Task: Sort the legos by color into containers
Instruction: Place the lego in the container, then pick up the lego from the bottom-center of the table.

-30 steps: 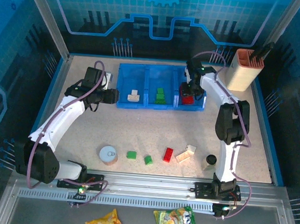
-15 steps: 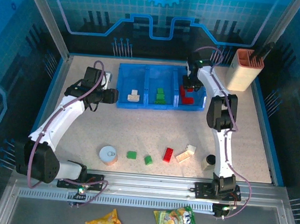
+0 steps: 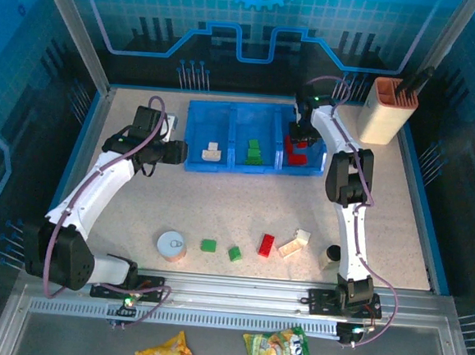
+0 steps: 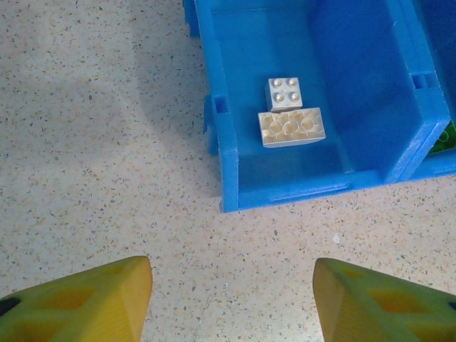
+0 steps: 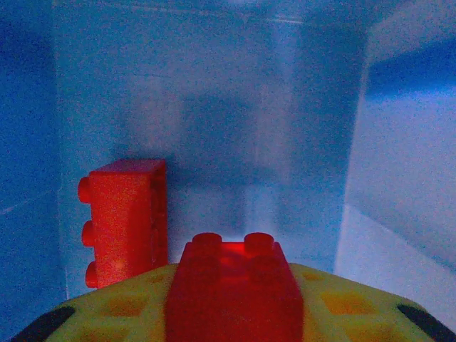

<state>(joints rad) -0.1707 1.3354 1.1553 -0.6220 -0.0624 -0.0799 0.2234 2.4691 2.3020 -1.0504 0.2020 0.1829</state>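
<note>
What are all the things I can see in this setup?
bin: one, blue, three compartments, far middle of table
cream bricks: two, left compartment
green bricks: small pile, middle compartment
red bricks: two, right compartment
loose green bricks: two, near middle of table
loose red brick: one, right of them
loose cream bricks: apparently two, touching, beside it
tin: one, white-orange, round, near left
small cylinder: one, dark top, near right
holder: one, beige, orange top, far right
snack bags: two, yellow and green, below the rail
left gripper: yellow fingers, open, empty, left of bin
right gripper: yellow fingers, right compartment, third red brick between them
</note>
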